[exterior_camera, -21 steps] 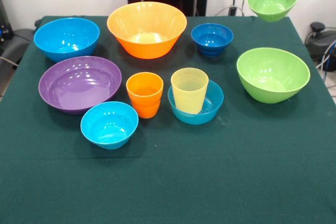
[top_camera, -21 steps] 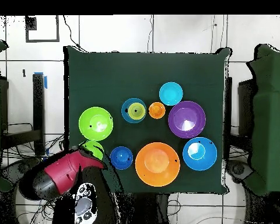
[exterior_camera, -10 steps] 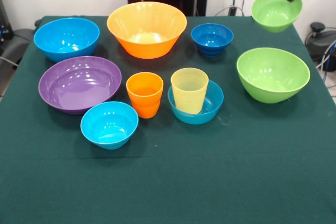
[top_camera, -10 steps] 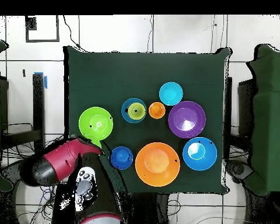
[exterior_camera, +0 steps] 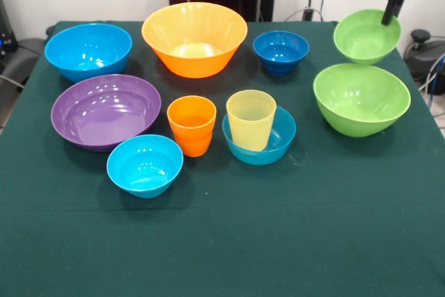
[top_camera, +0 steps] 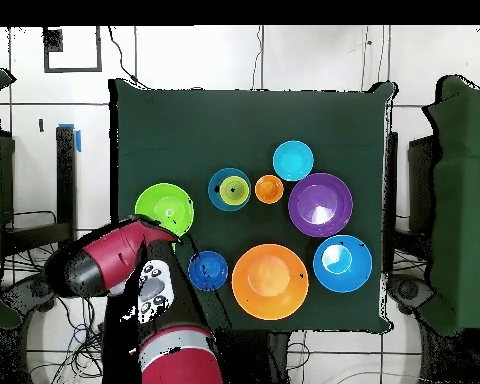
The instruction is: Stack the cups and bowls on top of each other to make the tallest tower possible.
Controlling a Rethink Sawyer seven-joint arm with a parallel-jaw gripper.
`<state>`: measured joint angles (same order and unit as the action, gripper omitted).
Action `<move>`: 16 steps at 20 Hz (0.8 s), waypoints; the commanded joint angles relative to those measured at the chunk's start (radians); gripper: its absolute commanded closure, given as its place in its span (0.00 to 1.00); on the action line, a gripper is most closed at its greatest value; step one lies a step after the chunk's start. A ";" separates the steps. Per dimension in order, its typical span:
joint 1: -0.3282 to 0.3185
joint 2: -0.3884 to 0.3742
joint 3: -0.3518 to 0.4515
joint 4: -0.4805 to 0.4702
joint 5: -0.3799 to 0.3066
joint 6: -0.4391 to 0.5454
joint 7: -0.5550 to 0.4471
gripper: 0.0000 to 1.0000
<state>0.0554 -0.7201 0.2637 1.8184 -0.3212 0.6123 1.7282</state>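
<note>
The pincer (exterior_camera: 388,17) is clamped on the far rim of the small lime green bowl (exterior_camera: 366,35), carrying it upright in the air near the desk's far right corner as seen from the front. Directly below and slightly nearer the desk's front edge sits the large lime green bowl (exterior_camera: 361,97), mouth up; from overhead the small bowl already overlaps it, so the coming move turns on a short drop and a small shift toward that bowl's centre. Further along the far edge stand the dark blue bowl (exterior_camera: 281,51), the large orange bowl (exterior_camera: 195,37) and the large blue bowl (exterior_camera: 88,50). Toward the middle of the green-clothed desk (exterior_camera: 292,241), the pale yellow cup (exterior_camera: 250,119) rests inside a light blue bowl (exterior_camera: 277,147), just beside the orange cup (exterior_camera: 191,124).
</note>
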 commanded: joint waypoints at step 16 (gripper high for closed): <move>-0.048 0.075 0.104 -0.150 -0.030 0.180 -0.095 1.00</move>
<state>0.0068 -0.6548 0.2856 1.7501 -0.3214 0.6792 1.7282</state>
